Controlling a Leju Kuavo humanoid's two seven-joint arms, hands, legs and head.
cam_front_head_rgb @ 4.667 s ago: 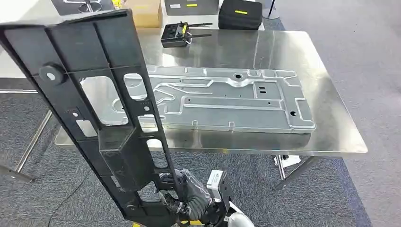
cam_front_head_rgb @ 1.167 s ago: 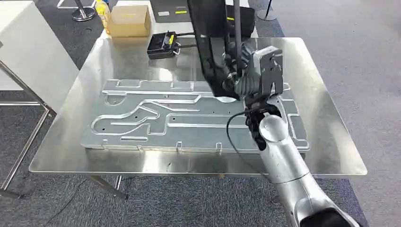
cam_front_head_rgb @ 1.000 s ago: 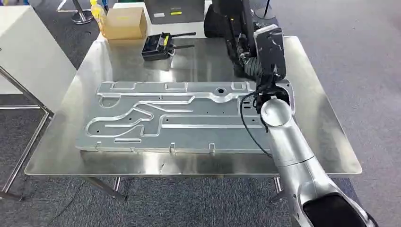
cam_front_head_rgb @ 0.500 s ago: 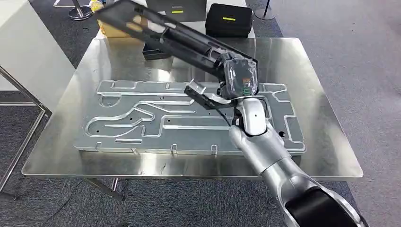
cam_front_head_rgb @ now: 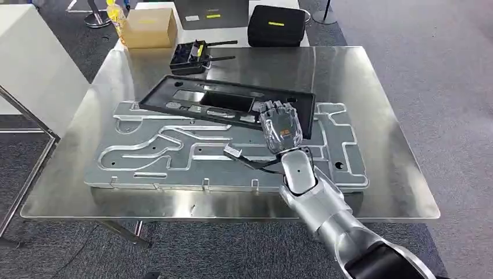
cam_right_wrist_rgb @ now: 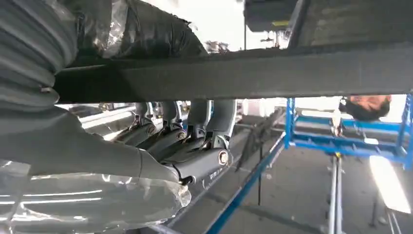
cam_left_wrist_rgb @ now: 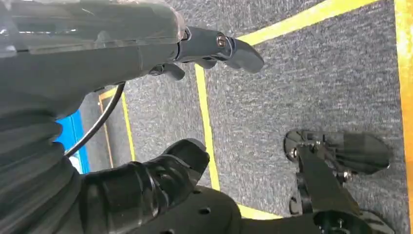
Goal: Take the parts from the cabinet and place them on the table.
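The right hand (cam_front_head_rgb: 281,127) is gripping the long black plastic frame panel (cam_front_head_rgb: 227,105), fingers (cam_right_wrist_rgb: 195,127) wrapping its edge, laying it flat across the embossed metal plate (cam_front_head_rgb: 174,151) on the tabletop (cam_front_head_rgb: 378,87).

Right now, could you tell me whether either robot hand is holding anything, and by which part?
The right robot hand holds the black frame part by its near long edge, close to the right end. The left robot hand holds nothing.

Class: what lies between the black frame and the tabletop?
In the head view, a stamped metal panel lies between the black frame and the tabletop.
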